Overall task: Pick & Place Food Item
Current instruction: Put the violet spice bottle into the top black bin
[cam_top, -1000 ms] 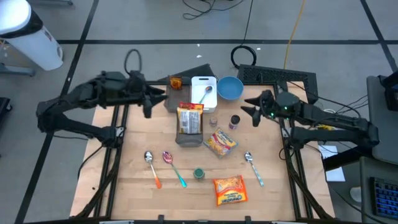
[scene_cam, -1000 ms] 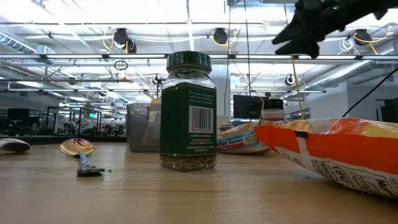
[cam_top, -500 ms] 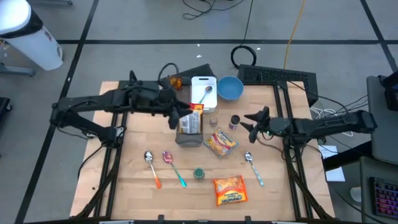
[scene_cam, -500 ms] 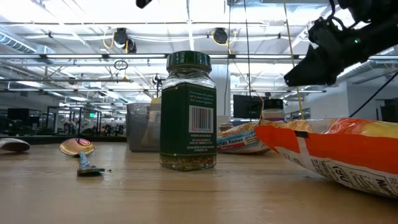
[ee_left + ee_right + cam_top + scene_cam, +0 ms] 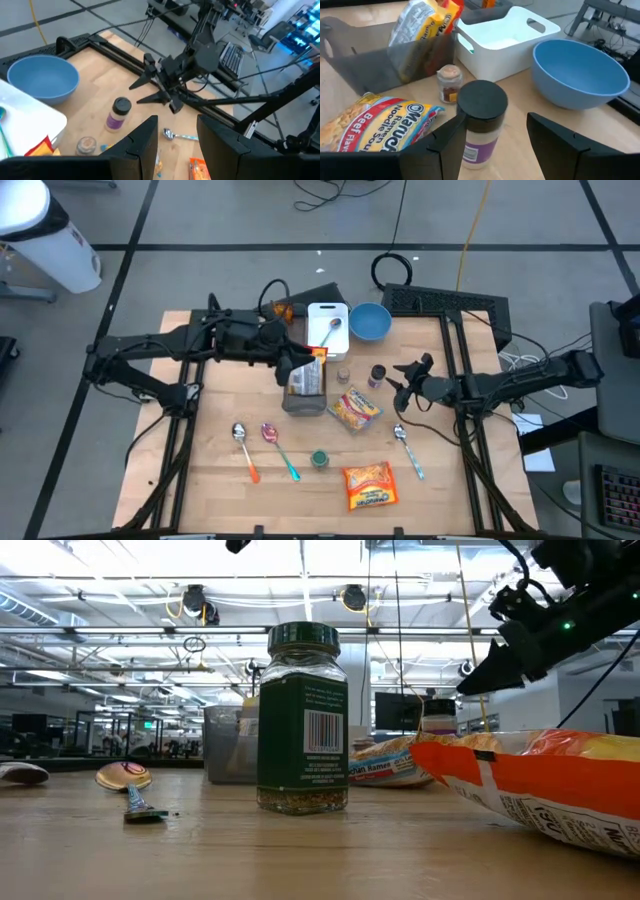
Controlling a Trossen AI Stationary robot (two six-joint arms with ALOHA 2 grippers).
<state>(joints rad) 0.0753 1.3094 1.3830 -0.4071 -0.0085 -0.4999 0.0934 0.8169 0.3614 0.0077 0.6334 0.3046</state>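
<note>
black-lidded jar [image 5: 481, 120] before open fingers [image 5: 555, 141]

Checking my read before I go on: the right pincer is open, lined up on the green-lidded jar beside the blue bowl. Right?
Not quite. The right pincer is open and near the blue bowl, but the jar it faces has a black lid and purple label, as the right wrist view shows. The green-lidded jar stands nearer the front edge in the high view.

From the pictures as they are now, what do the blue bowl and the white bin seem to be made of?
The blue bowl looks like matte plastic: even colour, soft sheen, no glaze glare. The white bin also seems moulded plastic, with rounded corners and a cut-out handle.
</note>
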